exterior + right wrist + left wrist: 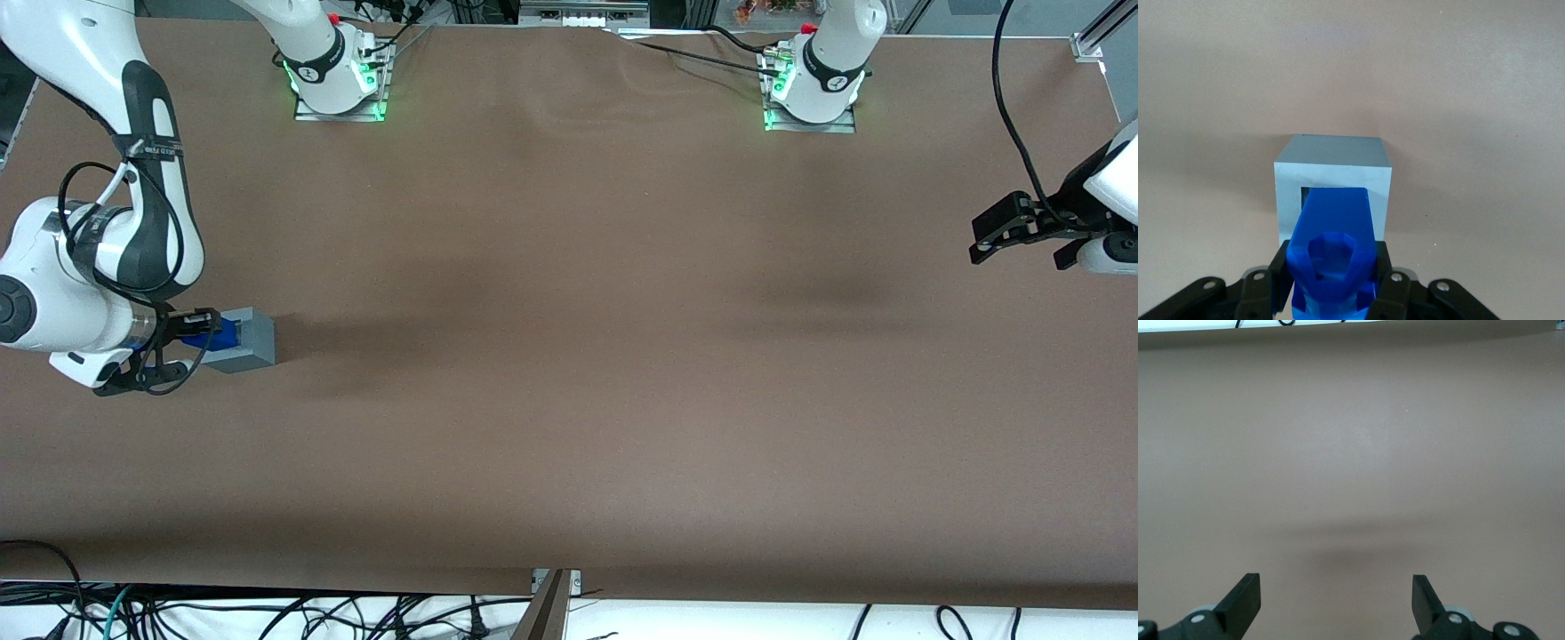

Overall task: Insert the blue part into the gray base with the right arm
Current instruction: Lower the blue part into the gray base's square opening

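Note:
The gray base sits on the brown table toward the working arm's end. In the right wrist view the gray base shows its square socket, partly covered by the blue part. My right gripper is shut on the blue part, with a black finger on each side of it. The blue part's tip is at the socket's opening; how deep it sits cannot be told. The right arm reaches down from above the base.
The brown table stretches wide toward the parked arm's end. The two arm mounts stand farthest from the front camera. Cables lie off the table's near edge.

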Available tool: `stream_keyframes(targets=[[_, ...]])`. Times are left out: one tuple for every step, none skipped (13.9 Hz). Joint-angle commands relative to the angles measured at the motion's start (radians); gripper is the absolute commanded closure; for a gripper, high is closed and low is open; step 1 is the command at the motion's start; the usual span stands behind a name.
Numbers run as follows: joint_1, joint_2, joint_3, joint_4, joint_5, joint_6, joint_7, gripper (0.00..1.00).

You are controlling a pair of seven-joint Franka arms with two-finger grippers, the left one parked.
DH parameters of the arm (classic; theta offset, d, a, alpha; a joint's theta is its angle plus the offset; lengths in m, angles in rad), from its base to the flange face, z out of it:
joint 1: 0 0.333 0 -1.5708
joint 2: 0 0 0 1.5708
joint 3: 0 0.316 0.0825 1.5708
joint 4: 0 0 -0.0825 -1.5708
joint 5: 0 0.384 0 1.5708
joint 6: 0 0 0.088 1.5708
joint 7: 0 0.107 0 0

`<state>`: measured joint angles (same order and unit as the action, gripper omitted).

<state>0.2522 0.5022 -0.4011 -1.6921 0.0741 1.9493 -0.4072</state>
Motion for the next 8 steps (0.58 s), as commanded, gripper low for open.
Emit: stream_keyframes(targets=[[-0.001,-0.014,0.004,-0.017,0.012,-0.012,-0.012,0.67],[-0.001,-0.014,0.005,-0.018,0.012,-0.01,-0.009,0.67],[0.001,-0.013,0.007,-0.018,0.016,-0.01,-0.009,0.67],[0.001,-0.004,0.007,-0.018,0.032,-0.01,-0.007,0.67],[0.001,0.001,0.007,-0.018,0.047,-0.009,-0.007,0.67],[0.001,0.01,0.007,-0.018,0.059,-0.009,-0.007,0.67],[0.001,0.015,0.007,-0.02,0.067,-0.009,-0.007,0.67],[0.001,0.015,0.007,-0.018,0.069,-0.007,-0.007,0.67]])
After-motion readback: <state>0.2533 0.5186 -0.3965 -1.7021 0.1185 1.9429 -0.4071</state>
